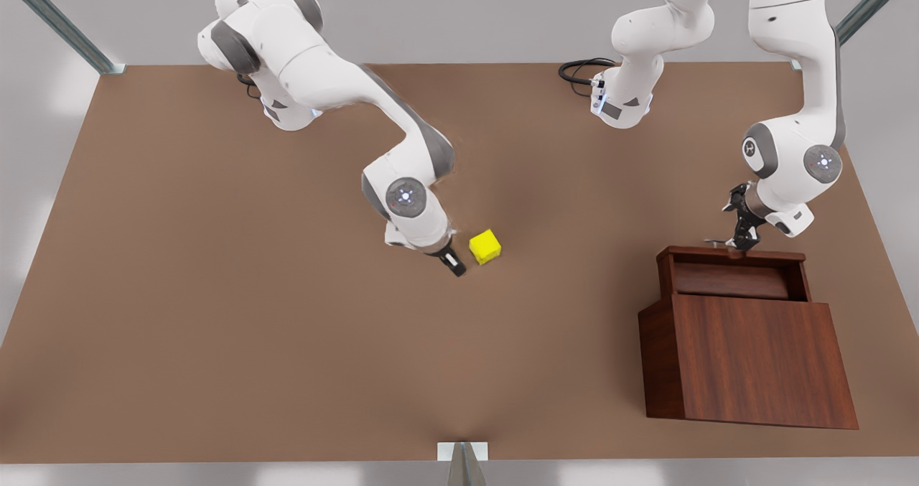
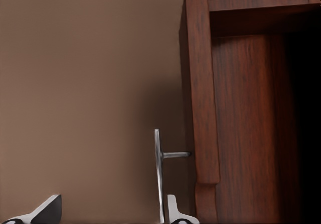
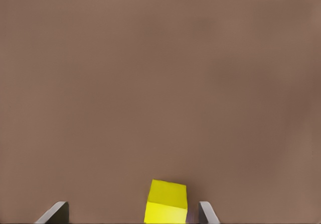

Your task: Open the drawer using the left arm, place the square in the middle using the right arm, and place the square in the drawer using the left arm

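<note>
The small bright yellow cube (image 1: 485, 246) sits on the plain brown tabletop (image 1: 215, 314) near its middle, well away from every edge. The right arm's black two-finger gripper (image 1: 453, 262) is just beside it on the front view's left; in the right wrist view the cube (image 3: 166, 202) lies between spread fingertips (image 3: 55, 213). Toward the table's right edge in the front view, the dark reddish-brown wooden cabinet (image 1: 754, 360) has its drawer (image 1: 732, 276) pulled out. The left arm's gripper (image 1: 739, 240) hangs at the drawer's slim silver bar handle (image 2: 158, 174), fingers apart.
</note>
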Tool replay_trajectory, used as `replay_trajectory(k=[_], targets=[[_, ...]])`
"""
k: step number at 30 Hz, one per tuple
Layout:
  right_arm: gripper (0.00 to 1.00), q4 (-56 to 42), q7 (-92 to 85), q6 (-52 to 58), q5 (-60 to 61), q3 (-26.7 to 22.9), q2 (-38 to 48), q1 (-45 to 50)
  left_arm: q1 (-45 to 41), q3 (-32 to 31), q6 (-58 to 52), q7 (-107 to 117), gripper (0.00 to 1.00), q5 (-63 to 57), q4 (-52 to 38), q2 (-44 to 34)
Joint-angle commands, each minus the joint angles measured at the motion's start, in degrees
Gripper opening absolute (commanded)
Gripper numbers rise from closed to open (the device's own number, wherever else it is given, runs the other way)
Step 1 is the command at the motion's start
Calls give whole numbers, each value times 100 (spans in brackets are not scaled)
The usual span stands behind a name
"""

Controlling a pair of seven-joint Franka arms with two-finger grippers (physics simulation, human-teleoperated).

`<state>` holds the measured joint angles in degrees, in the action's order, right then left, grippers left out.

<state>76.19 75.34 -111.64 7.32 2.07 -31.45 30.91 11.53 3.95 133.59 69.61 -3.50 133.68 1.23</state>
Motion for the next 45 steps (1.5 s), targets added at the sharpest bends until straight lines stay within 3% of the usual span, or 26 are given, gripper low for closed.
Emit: replay_trajectory(k=[1,4,7,14,16,18,20,21,23,25,27,28,30,31,33,34,39,45], targets=[[100,2,-352,185,-99,-5,156,-189,-10,1,0,0,100,-1,0,0],[100,370,-4146,880,-557,4,1044,-1841,-10,1,-18,0,100,-1,0,0],[100,555,-5714,1276,-530,4,1414,-2669,-10,-8,-193,0,100,-1,0,-35],[100,1012,-6980,1680,-530,4,2100,-2942,-10,-17,-677,79,100,42,-211,-193],[100,934,-6998,1759,-521,39,2091,-2924,-19,-192,-2115,237,100,78,-1255,-220],[100,915,-6998,1943,-521,48,2126,-2906,-19,-614,-2916,282,100,236,-2151,-167],[100,960,-6998,2049,-521,83,2170,-2889,-19,-1870,-3884,-516,100,122,-3480,290],[100,951,-6998,1935,-513,83,2135,-2889,-19,-2653,-4016,-2124,100,-186,-3709,325],[100,951,-6998,1777,-504,83,2047,-2880,-63,-3470,-4043,-4622,100,-204,-3744,474],[100,968,-7007,1724,-504,92,2038,-2871,-588,-3937,-4052,-4553,100,-160,-4533,1299],[100,968,-6998,1759,-504,92,2038,-2871,-1846,-3858,-3946,-4017,100,-581,-5264,2328],[100,968,-7007,1768,-504,92,2038,-2871,-2058,-3884,-3885,-4078,100,-599,-5449,2716],[100,960,-6998,1759,-504,92,2038,-2871,-2382,-3875,-2798,-4244,100,-887,-5257,2944],[100,960,-6998,1768,-504,92,2038,-2871,-2489,-3867,-2383,-4936,100,-1407,-4809,2918],[100,960,-6998,1768,-504,92,2047,-2871,-2497,-3770,-1681,-5581,100,-1364,-4255,2865],[100,960,-6998,1777,-504,100,2047,-2871,-2567,-3665,-610,-5459,100,-1373,-3719,2822],[100,960,-6998,1768,-504,180,2047,-2880,-2700,-3339,-896,-7224,100,-1355,-3604,3067],[100,960,-6998,1724,-504,188,2029,-2880,-2805,-3339,-519,-7436,100,-1355,-3489,3225]])
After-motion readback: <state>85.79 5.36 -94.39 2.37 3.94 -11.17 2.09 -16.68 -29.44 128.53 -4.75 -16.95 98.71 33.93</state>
